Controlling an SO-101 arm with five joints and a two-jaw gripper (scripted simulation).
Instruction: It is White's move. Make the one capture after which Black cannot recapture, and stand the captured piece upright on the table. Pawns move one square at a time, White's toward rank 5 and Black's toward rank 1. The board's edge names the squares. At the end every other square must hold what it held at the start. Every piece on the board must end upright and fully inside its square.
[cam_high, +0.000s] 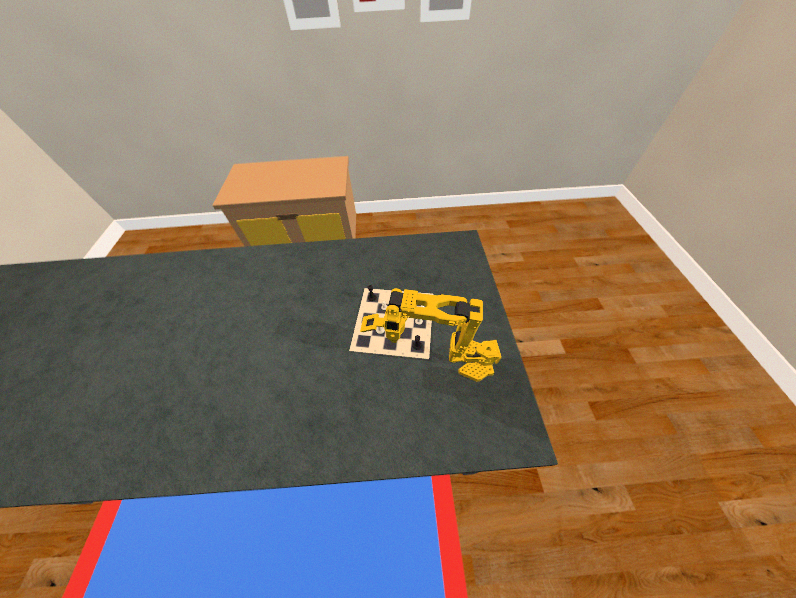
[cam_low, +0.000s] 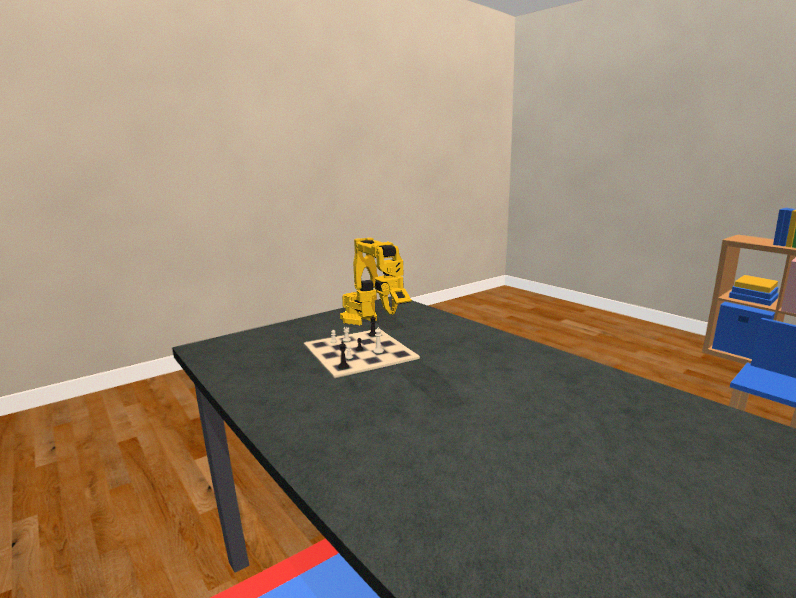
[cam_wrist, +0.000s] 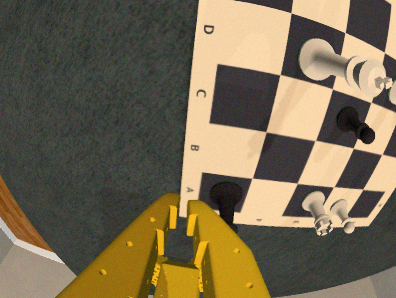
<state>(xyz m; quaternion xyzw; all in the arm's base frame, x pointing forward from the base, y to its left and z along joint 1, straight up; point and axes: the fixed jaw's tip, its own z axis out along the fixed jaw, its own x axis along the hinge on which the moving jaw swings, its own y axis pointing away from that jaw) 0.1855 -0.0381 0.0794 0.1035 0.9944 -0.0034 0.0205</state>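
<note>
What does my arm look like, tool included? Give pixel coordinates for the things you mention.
The arm (cam_high: 435, 307) (cam_low: 364, 270) is yellow, with black motor blocks at its joints and holes dotting some plates. The tool (cam_wrist: 183, 207) is yellow too, with tapering jaws, small raised ridges inside, and small round marks.

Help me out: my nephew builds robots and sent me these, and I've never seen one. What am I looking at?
The yellow machine is a small robot arm standing on a dark table. One picture looks down from high up, one looks across the table from further off, and the close one comes from a camera at the arm's own wrist. On the table lies a small chessboard, with black and white chess pieces standing on it. The arm's gripper is its hand: it is slightly open and holds nothing.
</note>
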